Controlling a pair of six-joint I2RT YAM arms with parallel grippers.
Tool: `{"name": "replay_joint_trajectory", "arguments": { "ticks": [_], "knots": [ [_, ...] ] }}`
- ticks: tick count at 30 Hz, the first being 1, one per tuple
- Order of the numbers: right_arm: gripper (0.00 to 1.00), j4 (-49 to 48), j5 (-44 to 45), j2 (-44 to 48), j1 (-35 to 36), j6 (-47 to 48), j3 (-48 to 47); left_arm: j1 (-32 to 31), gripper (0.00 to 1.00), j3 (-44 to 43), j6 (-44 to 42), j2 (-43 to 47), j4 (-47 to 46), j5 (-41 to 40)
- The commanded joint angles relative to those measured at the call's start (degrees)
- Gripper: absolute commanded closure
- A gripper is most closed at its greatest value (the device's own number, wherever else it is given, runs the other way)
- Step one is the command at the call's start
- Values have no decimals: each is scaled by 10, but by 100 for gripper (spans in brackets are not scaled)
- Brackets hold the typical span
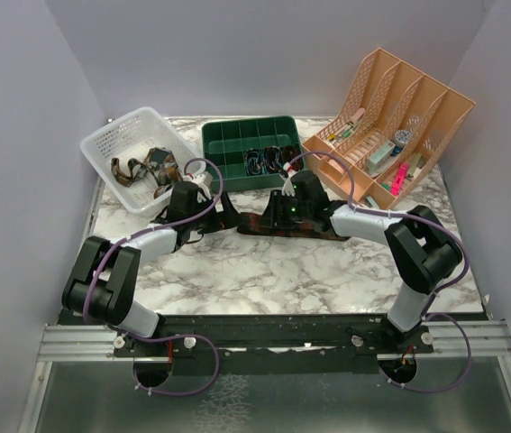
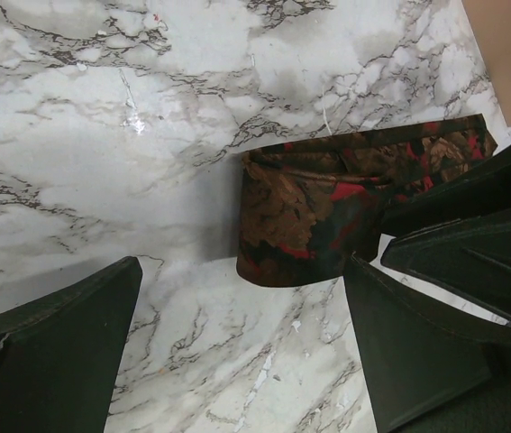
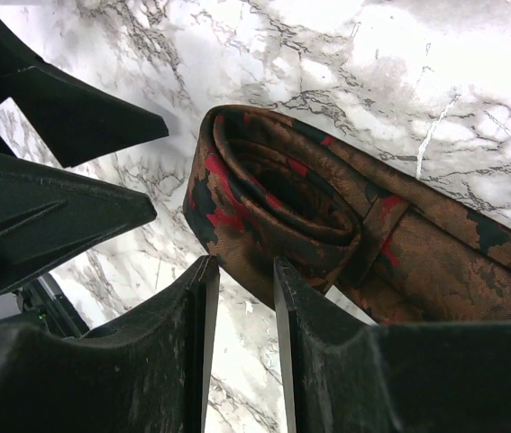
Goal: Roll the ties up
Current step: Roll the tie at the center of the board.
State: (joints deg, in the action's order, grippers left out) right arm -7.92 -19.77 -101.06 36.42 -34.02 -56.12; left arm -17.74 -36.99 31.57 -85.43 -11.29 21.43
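Tie [image 3: 345, 234] lengthwise left-right across table [image 1: 309, 271], rolled end leftward.

Bright, even light from above. Soft shadows under my arms on the marble table [image 1: 282, 271]; a faint one beside the tie [image 2: 309, 216]. Small glare spot on the marble, left wrist view. My left fingers [image 2: 57, 352], close to the lens: dark, slightly soft. Tie weave sharp in right wrist view.
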Motion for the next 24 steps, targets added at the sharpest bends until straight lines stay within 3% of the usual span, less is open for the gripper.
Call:
{"name": "replay_joint_trajectory", "arguments": {
  "ticks": [1,24],
  "knots": [
    [63,-1,14,-11,3,6,6,2,6,6,-16,10,-25,21],
    [62,4,32,-17,-1,1,6,1,10,10,-27,-64,-110,96]
  ]
}}
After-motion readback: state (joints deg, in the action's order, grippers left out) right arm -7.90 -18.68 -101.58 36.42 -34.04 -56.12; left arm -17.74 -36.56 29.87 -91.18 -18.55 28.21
